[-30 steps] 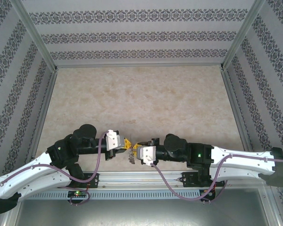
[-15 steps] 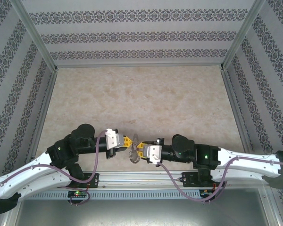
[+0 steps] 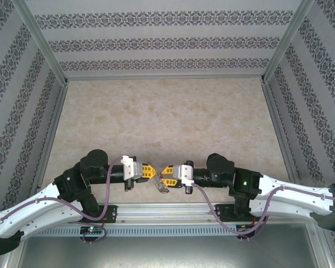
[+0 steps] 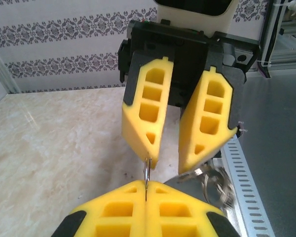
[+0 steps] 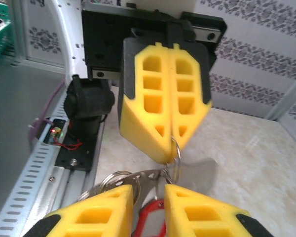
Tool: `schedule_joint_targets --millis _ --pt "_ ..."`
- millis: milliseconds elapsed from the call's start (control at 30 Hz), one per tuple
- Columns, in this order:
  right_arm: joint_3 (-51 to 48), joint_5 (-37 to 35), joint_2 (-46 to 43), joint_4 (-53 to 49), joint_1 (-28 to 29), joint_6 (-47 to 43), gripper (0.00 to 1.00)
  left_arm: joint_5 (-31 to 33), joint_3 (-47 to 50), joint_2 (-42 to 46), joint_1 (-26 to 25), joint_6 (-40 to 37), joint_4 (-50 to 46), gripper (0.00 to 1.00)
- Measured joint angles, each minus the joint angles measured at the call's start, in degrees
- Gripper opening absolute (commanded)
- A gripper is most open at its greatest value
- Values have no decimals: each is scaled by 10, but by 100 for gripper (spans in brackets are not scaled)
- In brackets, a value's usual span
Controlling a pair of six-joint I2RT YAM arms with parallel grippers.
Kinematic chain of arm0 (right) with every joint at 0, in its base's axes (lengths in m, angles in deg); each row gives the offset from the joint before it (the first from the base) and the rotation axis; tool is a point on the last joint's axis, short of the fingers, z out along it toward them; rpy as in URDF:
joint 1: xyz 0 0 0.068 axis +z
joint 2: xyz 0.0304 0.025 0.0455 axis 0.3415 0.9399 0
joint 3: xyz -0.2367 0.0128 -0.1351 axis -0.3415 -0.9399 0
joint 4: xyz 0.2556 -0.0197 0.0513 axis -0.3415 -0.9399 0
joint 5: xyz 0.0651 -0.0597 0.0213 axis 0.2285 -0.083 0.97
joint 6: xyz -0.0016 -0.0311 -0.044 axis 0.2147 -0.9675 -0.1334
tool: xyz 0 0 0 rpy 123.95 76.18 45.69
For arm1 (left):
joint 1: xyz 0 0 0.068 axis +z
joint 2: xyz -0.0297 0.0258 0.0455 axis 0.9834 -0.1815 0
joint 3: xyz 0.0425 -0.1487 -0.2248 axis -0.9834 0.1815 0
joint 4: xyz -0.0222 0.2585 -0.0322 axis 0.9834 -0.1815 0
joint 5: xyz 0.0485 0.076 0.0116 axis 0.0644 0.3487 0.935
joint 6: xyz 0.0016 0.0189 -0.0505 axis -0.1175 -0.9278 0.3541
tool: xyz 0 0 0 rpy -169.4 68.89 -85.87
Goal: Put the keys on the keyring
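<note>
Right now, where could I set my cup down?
Crowded: near-edge middle, where the yellow left tool and right tool meet at the grey metal keyring. Free: the beige marbled tabletop beyond them, up to the patterned back wall.

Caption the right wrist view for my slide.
Left gripper pinches the keyring; red key sits between parted fingers of the right gripper.

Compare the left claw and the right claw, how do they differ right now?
The left claw is shut, its jaws pressed together; the right claw has its jaws apart. The left claw pinches a thin loop of the keyring; the right claw grips nothing that I can see, though the red key shows through its gap. Both have yellow fingers and face each other tip to tip over the table.
</note>
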Motion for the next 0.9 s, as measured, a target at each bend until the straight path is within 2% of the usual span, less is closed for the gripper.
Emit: schedule_joint_targets --millis 233,600,900 --pt "3 20 8 22 0 11 21 -3 0 0 0 1 1 0" --pt "2 -9 -14 31 -5 22 27 -3 0 7 0 1 1 0" --pt "2 -13 14 42 -8 31 27 -4 0 8 0 1 0 0"
